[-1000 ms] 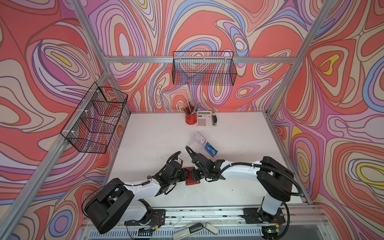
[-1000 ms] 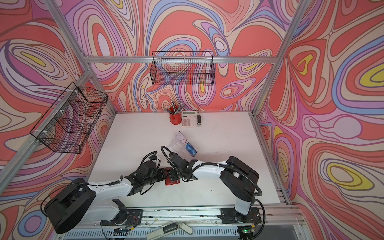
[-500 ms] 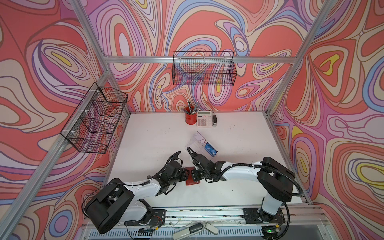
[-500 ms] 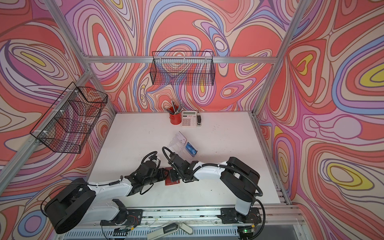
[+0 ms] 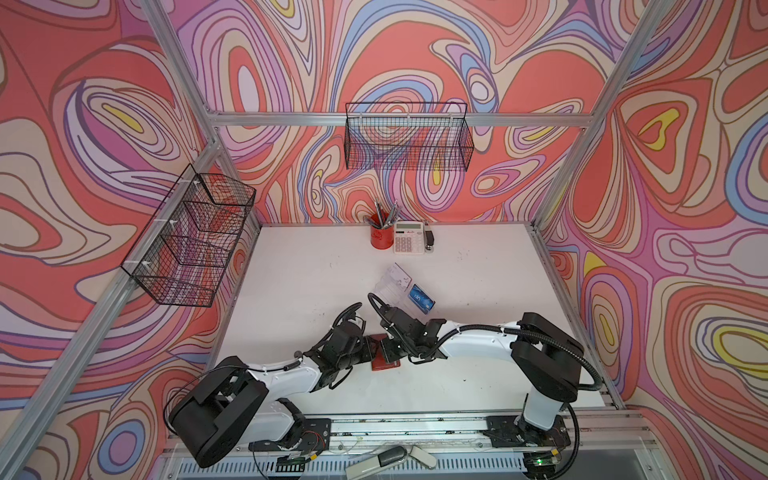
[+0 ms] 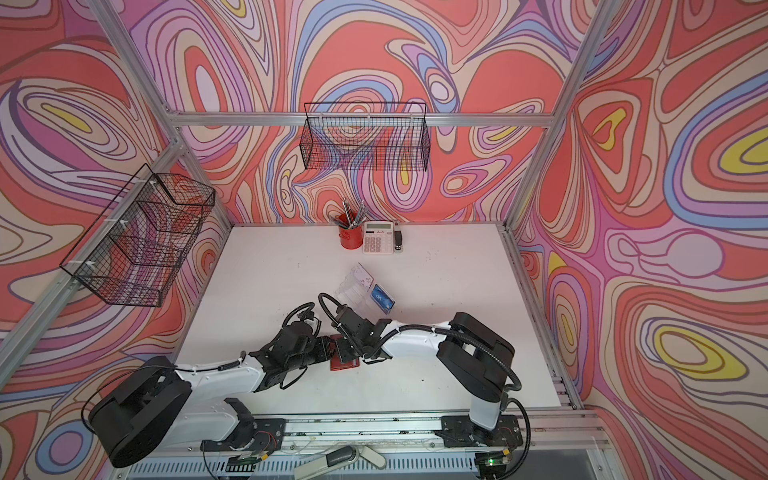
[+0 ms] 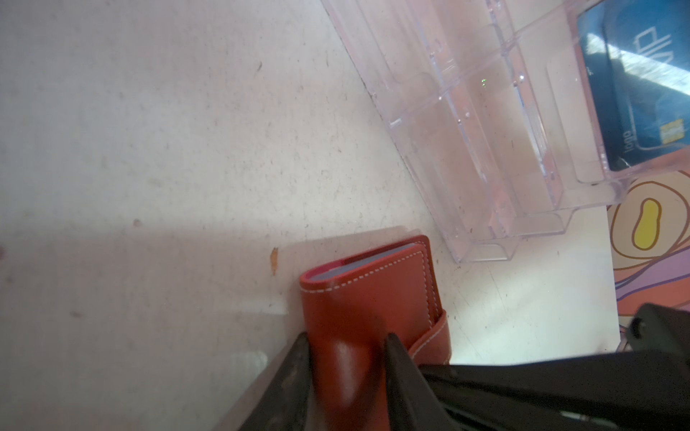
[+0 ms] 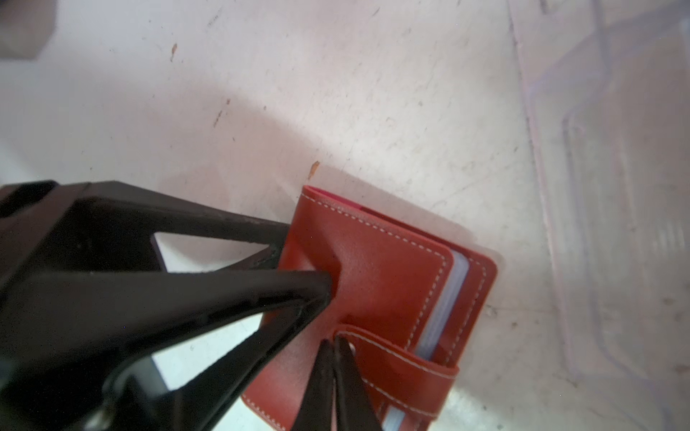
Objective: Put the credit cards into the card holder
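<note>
Item, as I logged it from the console: one red stitched-leather wallet (image 8: 381,268), closed, lying flat on the white tabletop (image 5: 316,282) between the two arms. Left gripper (image 7: 345,358): jaws part-way apart and clamped on the wallet's folded spine edge, one finger on either side. Right gripper (image 8: 334,347): jaws pressed together, tips set at the free end of the red closing strap (image 8: 403,365); whether the strap's lip was caught between them I could not tell. Credit cards: one blue plastic card with white lettering (image 7: 642,112) stood in one pocket of the clear acrylic tiered card holder (image 5: 392,286). Pale card edges (image 8: 457,298) showed between the wallet covers, so I judged the rest were inside. Governing relation: the spine faced the left jaws, while the opening edge and strap faced away from them. That made the right arm the nearer to the strap. I judged the strap's end had to lift up and back over the opening edge, away from the spine. The holder lay near the wallet but apart from it, farther up the table.
</note>
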{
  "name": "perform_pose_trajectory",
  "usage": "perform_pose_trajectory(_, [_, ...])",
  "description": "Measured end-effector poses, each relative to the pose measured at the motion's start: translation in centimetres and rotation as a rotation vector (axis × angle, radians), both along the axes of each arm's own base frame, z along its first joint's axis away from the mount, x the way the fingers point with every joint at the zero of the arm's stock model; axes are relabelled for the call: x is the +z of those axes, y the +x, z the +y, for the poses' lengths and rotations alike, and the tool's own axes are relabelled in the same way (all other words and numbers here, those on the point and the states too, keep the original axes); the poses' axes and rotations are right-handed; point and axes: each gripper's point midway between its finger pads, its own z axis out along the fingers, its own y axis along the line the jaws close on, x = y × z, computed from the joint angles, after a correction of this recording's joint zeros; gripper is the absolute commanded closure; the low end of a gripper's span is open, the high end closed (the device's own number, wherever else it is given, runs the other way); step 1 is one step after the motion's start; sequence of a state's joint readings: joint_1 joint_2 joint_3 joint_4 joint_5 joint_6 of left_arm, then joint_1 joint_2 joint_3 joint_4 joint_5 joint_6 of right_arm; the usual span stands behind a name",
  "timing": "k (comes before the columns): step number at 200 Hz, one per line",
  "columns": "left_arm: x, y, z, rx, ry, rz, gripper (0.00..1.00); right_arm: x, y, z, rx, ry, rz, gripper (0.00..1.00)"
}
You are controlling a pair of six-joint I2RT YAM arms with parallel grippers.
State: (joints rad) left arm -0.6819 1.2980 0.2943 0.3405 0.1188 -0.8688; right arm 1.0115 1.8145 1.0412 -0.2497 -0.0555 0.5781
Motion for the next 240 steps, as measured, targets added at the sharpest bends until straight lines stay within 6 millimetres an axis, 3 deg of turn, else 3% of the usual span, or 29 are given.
perform_pose_trajectory(96, [0.1,-0.6,1.0,0.013,0.036,0.018,0.62,-0.3,0.2,0.3,0.017,-0.063,0.027,1.00])
perform_pose_trajectory(110, [0.2,-0.8,1.5,0.023,0.062,0.026,0.58,0.2,0.3,0.4,0.014,-0.068,0.023,0.76])
perform_pose_trajectory(127, [1.0,-0.9,2.5,0.044,0.106,0.028,0.49,0.6,0.5,0.3,0.021,-0.094,0.009,0.58])
perform_pose_trajectory(136, [2.2,-0.7,3.0,0.061,0.125,0.010,0.40,1.0,0.7,0.0,0.010,-0.120,-0.005,0.52])
perform_pose_trajectory(141, [3.1,-0.5,3.3,0.072,0.137,-0.004,0.32,1.3,0.8,-0.3,0.008,-0.137,-0.012,0.41])
perform_pose_trajectory(153, [6.2,0.2,4.1,0.112,0.153,-0.065,0.16,2.6,1.4,-1.0,-0.007,-0.162,-0.038,0.36])
perform_pose_trajectory(165, [10.3,1.1,5.2,0.173,0.159,-0.153,0.01,6.0,2.3,-1.2,-0.038,-0.138,-0.098,0.33])
perform_pose_trajectory(175, [13.8,1.8,6.6,0.240,0.163,-0.238,0.00,10.4,3.2,-1.0,-0.062,-0.075,-0.178,0.26])
perform_pose_trajectory(187, [17.3,2.1,8.6,0.325,0.180,-0.341,0.00,17.6,4.3,-1.4,-0.113,0.053,-0.311,0.18])
perform_pose_trajectory(196, [19.0,2.2,10.1,0.372,0.212,-0.406,0.00,23.5,4.7,-2.8,-0.165,0.166,-0.423,0.06])
perform_pose_trajectory(210, [20.2,2.1,12.0,0.413,0.279,-0.489,0.00,32.6,4.7,-7.4,-0.298,0.339,-0.623,0.02])
perform_pose_trajectory(220, [20.2,2.3,12.9,0.426,0.337,-0.541,0.00,37.0,4.3,-11.8,-0.423,0.425,-0.752,0.02])
perform_pose_trajectory(232, [19.2,2.6,13.5,0.415,0.423,-0.598,0.00,39.6,3.6,-17.7,-0.612,0.475,-0.879,0.02])
perform_pose_trajectory(240, [18.1,2.8,13.8,0.395,0.501,-0.627,0.00,39.9,3.3,-21.1,-0.733,0.477,-0.951,0.02])
